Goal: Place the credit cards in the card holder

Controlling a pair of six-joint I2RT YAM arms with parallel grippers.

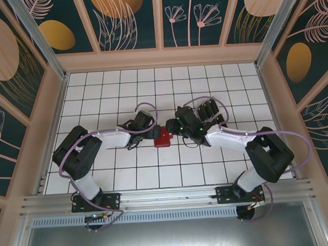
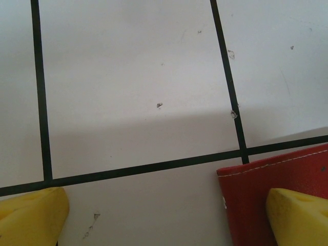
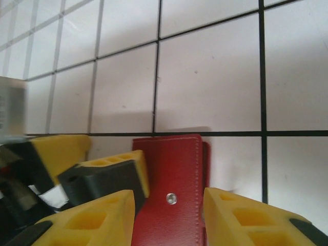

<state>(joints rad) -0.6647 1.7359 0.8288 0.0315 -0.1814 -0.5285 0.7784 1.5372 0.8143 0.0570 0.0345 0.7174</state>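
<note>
Right wrist: right fingers (image 3: pixel 241 215) spread above the card holder (image 3: pixel 174 164), left fingers (image 2: pixel 31 215) also spread.

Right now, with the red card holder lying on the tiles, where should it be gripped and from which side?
The card holder lies flat and closed, snap up, lengthwise between the fingers of the right gripper. Probably best: come straight down and pinch across its narrow width, on the two long edges; the flat faces give nothing to grab.

Overhead rear view; both wrist views close over shared card holder (image 1: pixel 163 138)
</note>
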